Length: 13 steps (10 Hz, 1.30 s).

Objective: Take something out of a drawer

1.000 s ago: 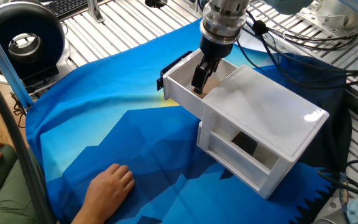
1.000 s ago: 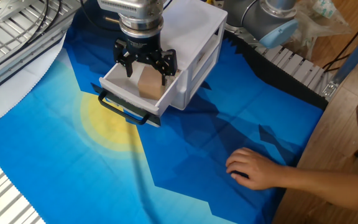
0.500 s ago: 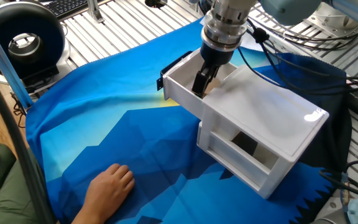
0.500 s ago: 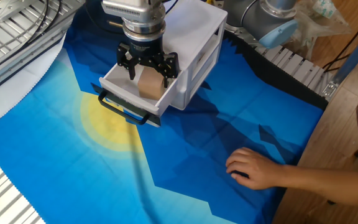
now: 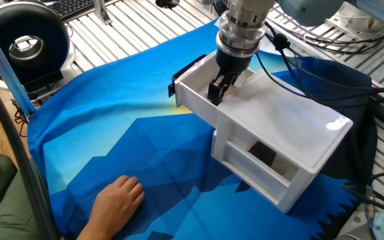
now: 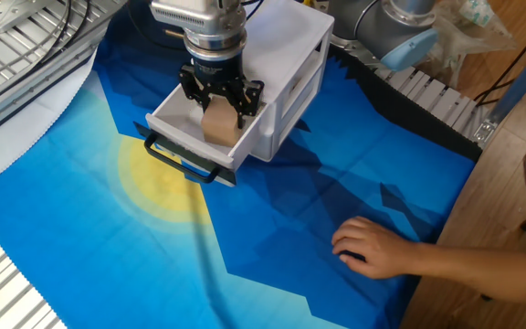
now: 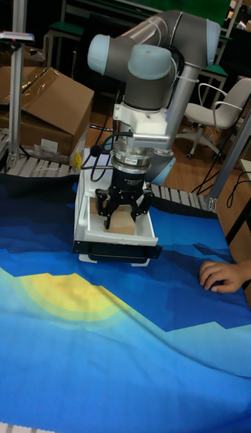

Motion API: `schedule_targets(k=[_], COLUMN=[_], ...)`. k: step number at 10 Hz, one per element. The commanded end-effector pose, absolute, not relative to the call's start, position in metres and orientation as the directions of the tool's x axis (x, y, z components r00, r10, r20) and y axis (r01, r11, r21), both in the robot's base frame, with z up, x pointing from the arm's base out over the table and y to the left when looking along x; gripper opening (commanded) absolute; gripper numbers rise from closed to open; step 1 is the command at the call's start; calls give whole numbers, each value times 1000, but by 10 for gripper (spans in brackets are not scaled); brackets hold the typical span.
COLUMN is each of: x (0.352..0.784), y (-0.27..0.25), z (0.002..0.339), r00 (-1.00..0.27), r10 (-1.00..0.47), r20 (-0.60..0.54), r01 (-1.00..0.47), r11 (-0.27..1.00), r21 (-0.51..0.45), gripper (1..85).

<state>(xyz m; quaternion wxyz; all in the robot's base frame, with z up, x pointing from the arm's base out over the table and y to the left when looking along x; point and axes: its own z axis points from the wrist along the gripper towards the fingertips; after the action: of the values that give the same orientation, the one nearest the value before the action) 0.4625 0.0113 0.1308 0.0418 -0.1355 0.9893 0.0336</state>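
One wooden cube (image 6: 217, 125) in open drawer (image 6: 173, 123); end effector (image 6: 218, 98) fingers closed against cube sides; two drawers total

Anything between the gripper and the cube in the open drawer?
Nothing visible. The gripper is down inside the drawer, fingers on either side of the wooden cube. The space above the cube is open apart from the gripper itself.

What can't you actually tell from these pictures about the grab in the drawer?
- Contact: the gripper fingers straddle the cube, but no view shows how firmly the pads grip it.
- One fixed view: the gripper and drawer wall hide nearly all of the cube.
- Whether the cube rests on the drawer floor or is lifted: the drawer front hides its base.
- Lower drawer contents: too dark inside.
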Motion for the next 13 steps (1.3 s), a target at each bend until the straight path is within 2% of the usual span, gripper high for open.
schedule_targets(k=[1, 4, 7, 13], x=[466, 463, 467, 480], y=[16, 14, 10, -8], z=[136, 171, 212, 263], r00=[-971, -978, -979, -974], r10=[-217, -204, -202, -223], r20=[-97, -37, 7, 29], r01=[-223, -205, -202, -224], r11=[973, 978, 979, 973], r21=[56, 31, 21, -54], gripper=[270, 197, 167, 117])
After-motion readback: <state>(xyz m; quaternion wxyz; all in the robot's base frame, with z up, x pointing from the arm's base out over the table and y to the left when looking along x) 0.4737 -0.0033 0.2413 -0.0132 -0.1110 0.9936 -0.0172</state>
